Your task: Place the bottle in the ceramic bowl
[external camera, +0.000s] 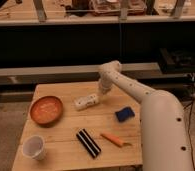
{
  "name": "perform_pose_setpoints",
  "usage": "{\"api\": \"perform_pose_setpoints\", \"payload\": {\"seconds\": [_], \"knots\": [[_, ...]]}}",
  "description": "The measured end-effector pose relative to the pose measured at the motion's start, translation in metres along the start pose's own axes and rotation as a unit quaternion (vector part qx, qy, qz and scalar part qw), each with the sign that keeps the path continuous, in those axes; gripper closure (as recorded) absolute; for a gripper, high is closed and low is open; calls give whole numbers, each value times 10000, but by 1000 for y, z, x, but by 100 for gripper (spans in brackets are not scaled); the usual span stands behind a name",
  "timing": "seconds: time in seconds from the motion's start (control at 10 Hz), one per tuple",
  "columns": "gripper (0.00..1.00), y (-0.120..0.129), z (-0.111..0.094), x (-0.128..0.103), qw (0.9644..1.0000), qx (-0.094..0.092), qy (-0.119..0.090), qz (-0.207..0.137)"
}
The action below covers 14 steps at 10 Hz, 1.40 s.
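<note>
1. Camera view, the setting: shows a wooden table (pixel 66 90) with the ceramic bowl (pixel 46 111) upright at its left side, holding nothing, mouth up and ready to receive.
2. Same view, the task's thing: finds the bottle (pixel 86 102) lying on its side near the table's middle, just right of the bowl yet apart from it, not inside. Probably resting flat for want of any support from above.
3. Same view, the arm: places the gripper (pixel 100 93) low over the bottle's right end, the end away from the bowl. About half open and still opening, with nothing held; cannot tell whether touching or merely just above.
4. Judging from that position: seems set at the far end to take the bottle and carry it left toward the bowl.
5. Same view, the rest: notes a white cup (pixel 34 147) at front left, a blue block (pixel 124 114), a black striped bar (pixel 88 143) and an orange stick (pixel 113 139), all off the short line from bottle to bowl.
6. Leaves the placing itself not yet done.
</note>
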Motion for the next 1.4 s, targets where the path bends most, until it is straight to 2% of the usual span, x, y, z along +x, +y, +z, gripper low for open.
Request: {"api": "perform_pose_setpoints", "payload": {"seconds": [0.1,0.2,0.3,0.5,0.6,0.7,0.8,0.9,1.1,1.2,1.3,1.4], "knots": [[33,-7,-4,-5,10000,16,-6,-61],[31,-8,-10,-7,9999,36,13,-98],[33,-8,-16,-10,9999,68,25,-146],[51,-9,-21,-13,9998,109,23,-157],[56,-14,-15,-13,9998,109,3,-176],[55,-22,-5,-14,9997,109,-11,-220],[50,-28,2,-17,9996,107,-32,-262],[40,-29,3,-18,9996,109,-34,-270],[22,-28,-4,-16,9995,118,-30,-279],[19,-29,-9,-18,9994,138,-22,-330],[22,-32,-14,-27,9991,157,-28,-398],[29,-37,-14,-35,9991,156,-40,-397]]}}
